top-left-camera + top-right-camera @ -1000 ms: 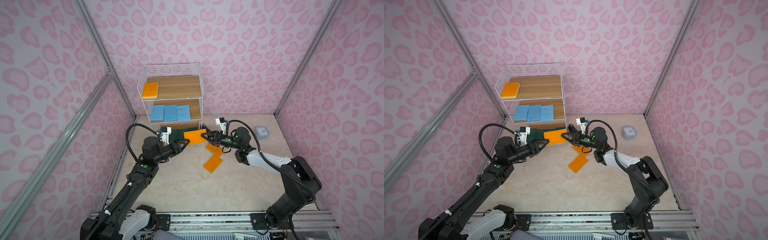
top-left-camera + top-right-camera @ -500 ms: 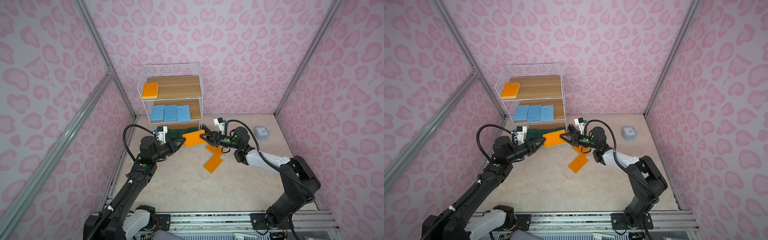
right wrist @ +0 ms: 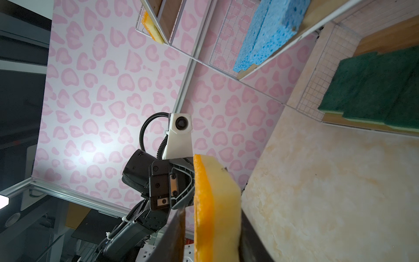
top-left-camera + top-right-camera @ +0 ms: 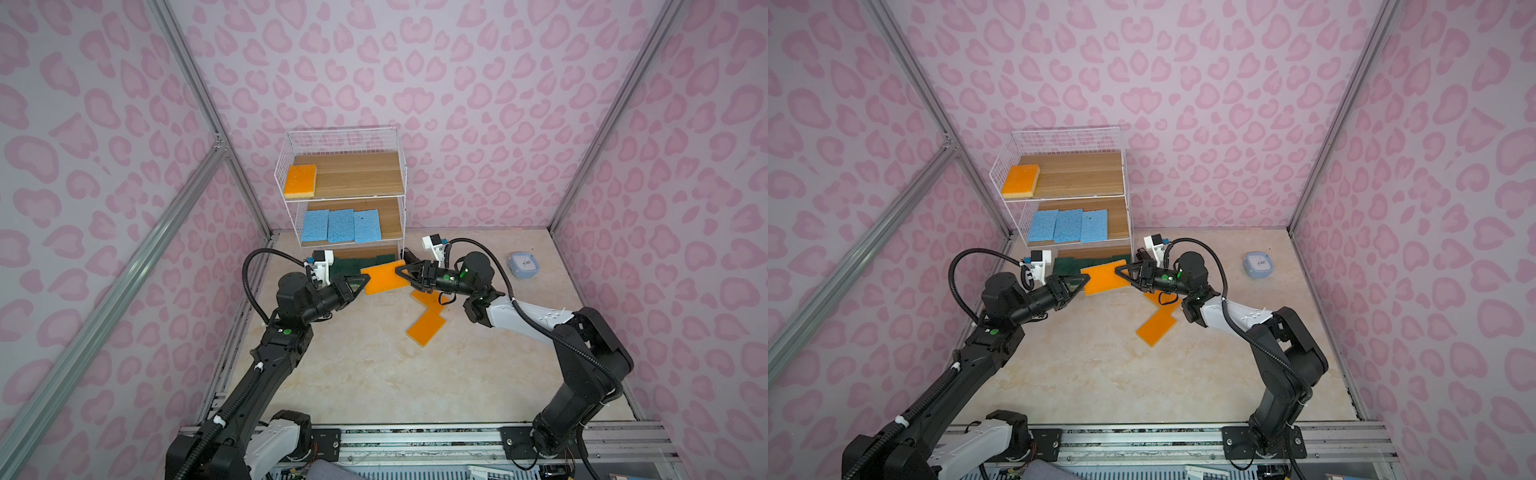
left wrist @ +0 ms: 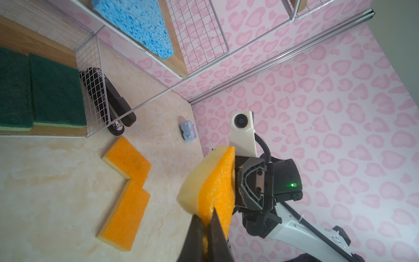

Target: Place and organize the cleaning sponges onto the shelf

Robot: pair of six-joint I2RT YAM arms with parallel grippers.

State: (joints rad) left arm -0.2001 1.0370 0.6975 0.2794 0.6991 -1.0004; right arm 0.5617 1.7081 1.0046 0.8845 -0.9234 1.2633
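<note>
Aloft, orange sponge (image 4: pixel 384 280), yellow underside, grainy face: left hand (image 4: pixel 367 281) clenched on corner; right hand (image 4: pixel 397 272) released, straddling far edge.

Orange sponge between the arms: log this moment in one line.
step: handover | left end effector: shut on orange sponge | right end effector: open around its other end | sponge: airborne
</note>
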